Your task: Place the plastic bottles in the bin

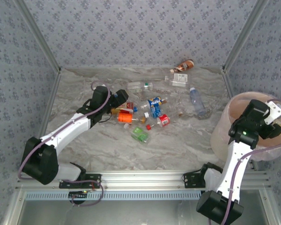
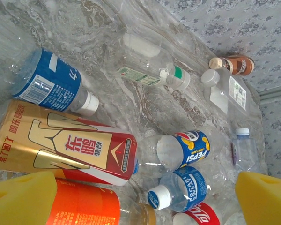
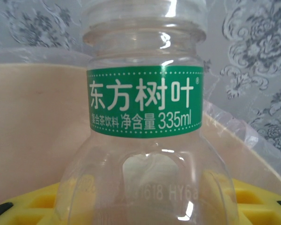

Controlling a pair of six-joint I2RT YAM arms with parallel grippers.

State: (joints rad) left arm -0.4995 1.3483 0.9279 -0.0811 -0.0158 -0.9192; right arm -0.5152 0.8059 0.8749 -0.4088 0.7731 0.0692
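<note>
1. The right jaws are clamped on a green-banded clear bottle (image 3: 145, 108). Its lower body sits between the yellow pads (image 3: 260, 201), and its neck points to 12 o'clock in the wrist view.
2. Just behind that bottle rise the beige wall and whitish liner of the bin (image 3: 33, 140). From above, the bin stands at 3 o'clock against the right edge of the desk (image 1: 93, 145). The right arm (image 1: 241, 145) leans over its near rim, so the held bottle is above the opening.
3. The left jaws stand wide apart and hold nothing. Their yellow pads (image 2: 18, 199) show at 7 and 5 o'clock of the wrist view, above the bottle cluster at mid-desk.
4. Between the pads lies an orange-labelled bottle (image 2: 84, 206). It touches a gold-and-red bottle (image 2: 70, 150) at its 12 o'clock. At 3 o'clock are a Pocari bottle (image 2: 185, 187), a Pepsi bottle (image 2: 187, 147) and a red-labelled bottle (image 2: 203, 215), packed close.
5. Further out are a blue-labelled bottle (image 2: 49, 84) and a clear green-and-white-labelled bottle (image 2: 150, 63). A brown bottle (image 2: 234, 63) lies by the far wall, with a flat clear bottle (image 2: 232, 91) beside it. A blue-capped bottle (image 2: 246, 150) lies apart.
6. The desk is bare from 6 to 9 o'clock of the cluster, down to the near rail (image 1: 145, 178). It is also largely open between the cluster and the bin.
</note>
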